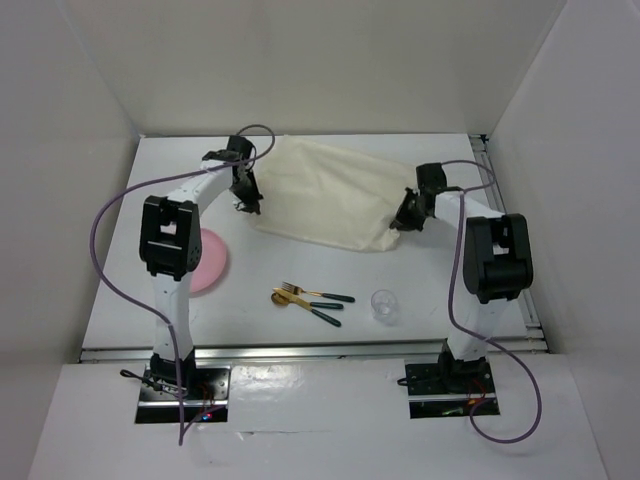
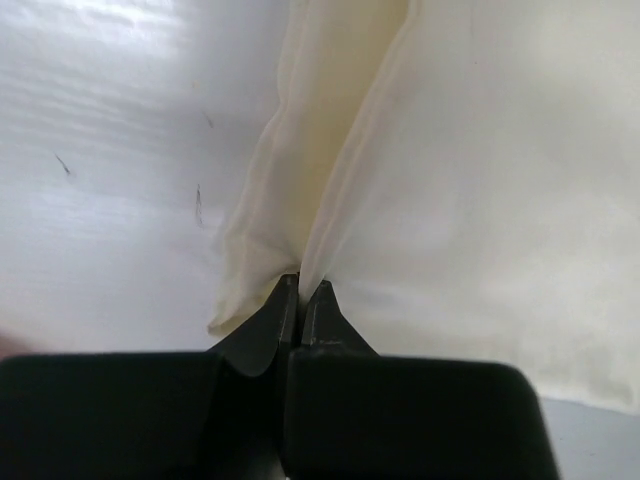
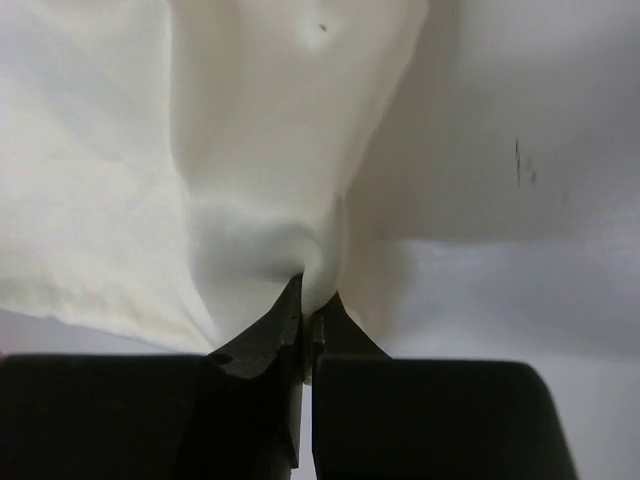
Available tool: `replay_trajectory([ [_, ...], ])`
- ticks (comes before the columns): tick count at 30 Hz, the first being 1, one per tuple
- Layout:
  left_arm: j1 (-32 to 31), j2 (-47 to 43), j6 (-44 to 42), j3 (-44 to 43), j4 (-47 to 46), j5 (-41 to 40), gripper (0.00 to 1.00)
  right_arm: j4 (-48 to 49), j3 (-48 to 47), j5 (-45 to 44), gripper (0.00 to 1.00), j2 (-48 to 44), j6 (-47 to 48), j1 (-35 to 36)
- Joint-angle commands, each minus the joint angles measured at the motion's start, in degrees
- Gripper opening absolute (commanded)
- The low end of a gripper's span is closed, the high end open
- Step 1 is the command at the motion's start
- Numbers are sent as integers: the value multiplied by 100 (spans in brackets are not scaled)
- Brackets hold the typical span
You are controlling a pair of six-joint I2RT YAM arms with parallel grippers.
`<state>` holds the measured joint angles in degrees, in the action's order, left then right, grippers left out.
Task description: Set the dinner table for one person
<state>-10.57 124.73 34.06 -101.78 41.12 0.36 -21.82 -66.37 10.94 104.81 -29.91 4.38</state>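
Note:
A cream cloth (image 1: pixel 325 195) lies rumpled across the far middle of the white dinner table (image 1: pixel 250 310). My left gripper (image 1: pixel 248 205) pinches the cloth's left edge; its wrist view shows the gripper (image 2: pixel 302 287) shut on a fold of cloth (image 2: pixel 470 200). My right gripper (image 1: pixel 402 222) holds the cloth's near right corner, and in its wrist view the gripper (image 3: pixel 311 300) is shut on bunched cloth (image 3: pixel 250 150). A pink plate (image 1: pixel 210 260) sits at the left, partly hidden behind the left arm. A gold fork and spoon (image 1: pixel 305 297) with dark handles lie near the front, beside a clear glass (image 1: pixel 384 306).
White walls enclose the table on the left, back and right. Metal rails (image 1: pixel 300 350) run along the near edge and the right side. Purple cables (image 1: pixel 110 250) loop off both arms.

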Motion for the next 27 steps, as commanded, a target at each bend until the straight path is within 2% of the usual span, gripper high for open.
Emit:
replay_trajectory([
  [1,169,61,-137,-649,396,17,0,-111,-658,-381,0,144,196,-60],
  [4,231,-255,-190,-485,396,78,0,-112,-659,-382,3,-127,248,-113],
  [5,283,-317,-190,-414,327,139,0,-112,-606,-304,12,-189,249,-113],
  [6,283,-370,-190,-335,326,140,0,-112,-605,-303,39,-250,310,-113],
  [7,283,-448,-190,-143,239,288,0,-172,-605,-242,48,-251,310,-113],
  [8,283,-449,-190,-62,238,289,3,-173,-605,-241,50,-251,310,-113],
  [9,283,-449,-190,52,238,341,31,-225,-605,-241,61,-251,310,-113],
  [12,283,-457,-85,280,344,220,69,-226,-553,-119,73,-303,310,-183],
  [15,406,-729,82,579,291,9,74,-226,-282,57,73,-522,258,-332],
  [20,661,-1598,627,1616,-253,-54,74,143,545,680,73,-1138,-119,-614],
  [24,723,-1531,628,1846,-421,271,76,450,1239,1085,72,-1578,-400,-737],
  [27,723,-1267,628,1915,-421,516,83,679,1591,1305,72,-1710,-515,-737],
])
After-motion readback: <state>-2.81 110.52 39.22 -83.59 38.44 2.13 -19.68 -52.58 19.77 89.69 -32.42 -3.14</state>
